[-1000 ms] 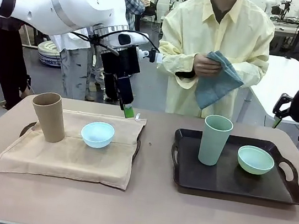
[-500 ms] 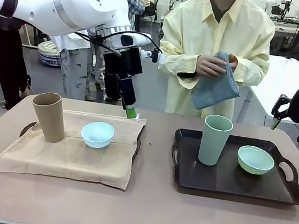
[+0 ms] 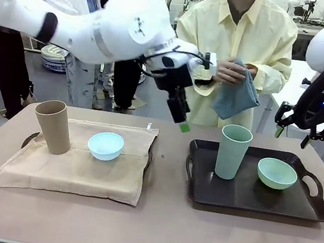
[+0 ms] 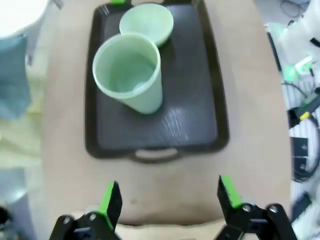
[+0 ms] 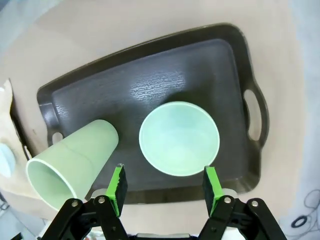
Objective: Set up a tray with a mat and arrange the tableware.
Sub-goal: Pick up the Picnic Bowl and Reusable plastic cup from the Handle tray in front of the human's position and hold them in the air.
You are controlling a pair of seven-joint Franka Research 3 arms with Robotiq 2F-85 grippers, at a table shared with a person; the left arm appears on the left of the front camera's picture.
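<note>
The left hand (image 3: pixel 182 125) hangs in the air with its green-padded fingers spread wide and nothing between them, above the strip of bench (image 3: pixel 160 218) that separates the two trays, close to the left side of the dark tray (image 3: pixel 248 197). From its wrist camera the pale green cup (image 4: pixel 129 72) stands upright on that tray with the pale green bowl (image 4: pixel 146 22) just beyond it, apart from the cup. The right hand (image 3: pixel 291 137) hovers over the far right side of the same tray, its fingers also parted and empty; its own camera looks straight down on the bowl, which sits between the two pads well below them. On the other side of the bench a beige mat (image 3: pixel 70 172) lies over what seems to be a second tray, of which only dark bits of rim show at the edges. The tan cup (image 3: pixel 53 125) stands upright on the mat's far left, and the light blue bowl (image 3: pixel 105 145) rests near it toward the middle. Across the bench a person in a pale yellow shirt holds a blue-grey cloth (image 3: pixel 236 96) at chest height.
</note>
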